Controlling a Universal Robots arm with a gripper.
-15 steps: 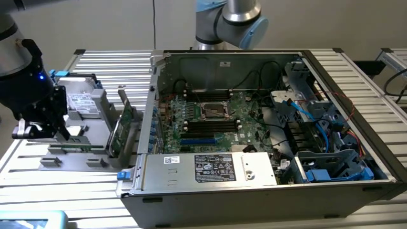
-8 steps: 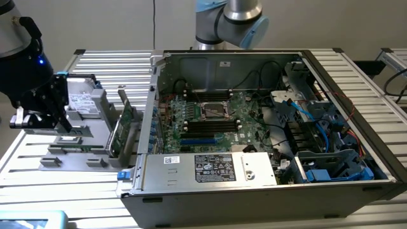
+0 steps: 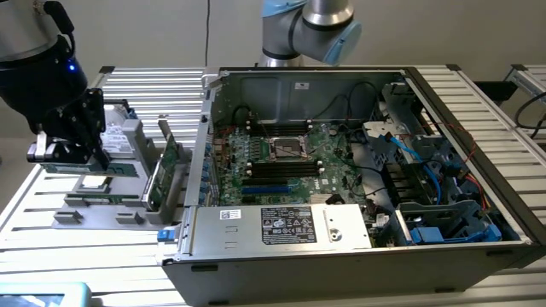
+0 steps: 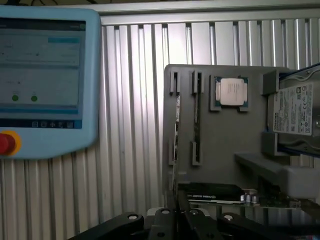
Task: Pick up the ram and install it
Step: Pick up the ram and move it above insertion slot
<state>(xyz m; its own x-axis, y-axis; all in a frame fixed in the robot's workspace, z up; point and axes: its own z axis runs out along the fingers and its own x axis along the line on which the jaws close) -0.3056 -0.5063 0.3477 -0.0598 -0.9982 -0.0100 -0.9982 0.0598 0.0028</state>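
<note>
Gripper (image 3: 73, 164) clamps 1 ram (image 3: 119, 170) – over tray (image 4: 225, 145) w/ 1 CPU (image 4: 231, 92).

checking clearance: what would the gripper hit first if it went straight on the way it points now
Pointing down, the gripper, shut on the ram, would most likely bring the ram's lower edge onto the grey parts holder first, close to the processor chip. The exact spot is uncertain, since depth is unclear.
</note>
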